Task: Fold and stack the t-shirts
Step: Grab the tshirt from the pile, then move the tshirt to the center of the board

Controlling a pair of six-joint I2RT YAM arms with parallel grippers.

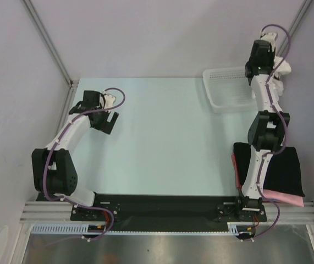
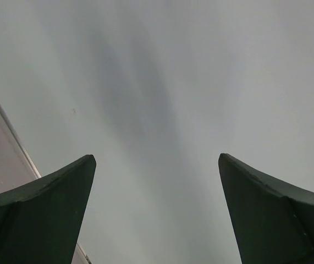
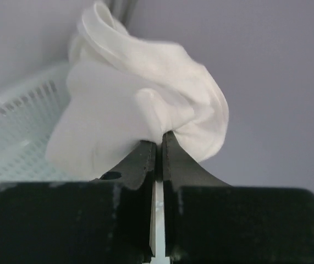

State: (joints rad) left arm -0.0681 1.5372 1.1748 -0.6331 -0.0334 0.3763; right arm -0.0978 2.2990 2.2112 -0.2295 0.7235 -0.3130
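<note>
A crumpled white t-shirt (image 3: 129, 93) bulges out of my right gripper (image 3: 159, 138), whose fingers are shut on a pinch of the cloth. From above, that gripper (image 1: 271, 70) is raised at the far right, just past the mesh basket, with the white t-shirt (image 1: 282, 70) bunched against it. A folded black t-shirt (image 1: 288, 170) lies on a folded pink one (image 1: 286, 198) at the near right, partly hidden by the right arm. My left gripper (image 1: 110, 122) hovers open over the left of the table, nothing between its fingers (image 2: 63, 187).
A white plastic mesh basket (image 1: 228, 91) stands at the back right, and its wall (image 3: 14, 115) shows beside the held cloth. Walls close in the table at the left, back and right. Both arm bases sit at the near edge.
</note>
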